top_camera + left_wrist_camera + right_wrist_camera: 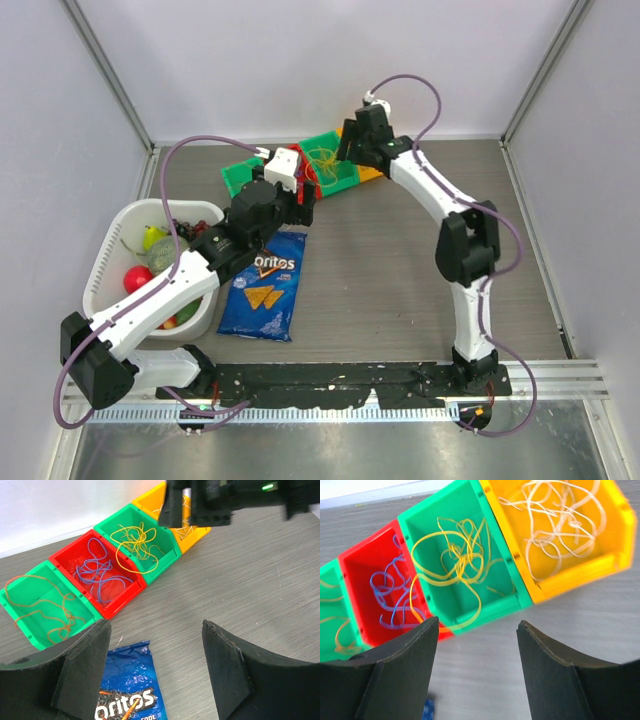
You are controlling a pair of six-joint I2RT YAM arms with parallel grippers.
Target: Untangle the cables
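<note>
1. Top view: on the grey wood-grain counter (400, 290), a row of small open plastic bins (240, 178) runs slantwise near 12 o'clock. A blue foil chip bag (265, 290) lies toward 7 o'clock of the row. A white plastic basket (108, 262) of toy produce sits at 9 o'clock. The left jaws are at the row's middle, and the right jaws are over its 2 o'clock end.
2. Left wrist view: the left jaws stand wide with nothing between them, above the counter and the bag's top edge. The thin orange cables (40, 605) lie in the first green bin (65, 630) at 9 o'clock. The thin blue cables (100, 575) lie in the red bin (122, 602) touching it. The thin yellow cables (135, 542) lie in the second green bin (160, 562). The orange-yellow bin (197, 535) at 1 o'clock is partly covered by the right arm (220, 502).
3. Right wrist view: the right jaws stand wide and empty above the bins. The thin white cables (555, 525) lie in the orange-yellow bin at 1 o'clock. One yellow loop reaches across the second green bin's near rim.
</note>
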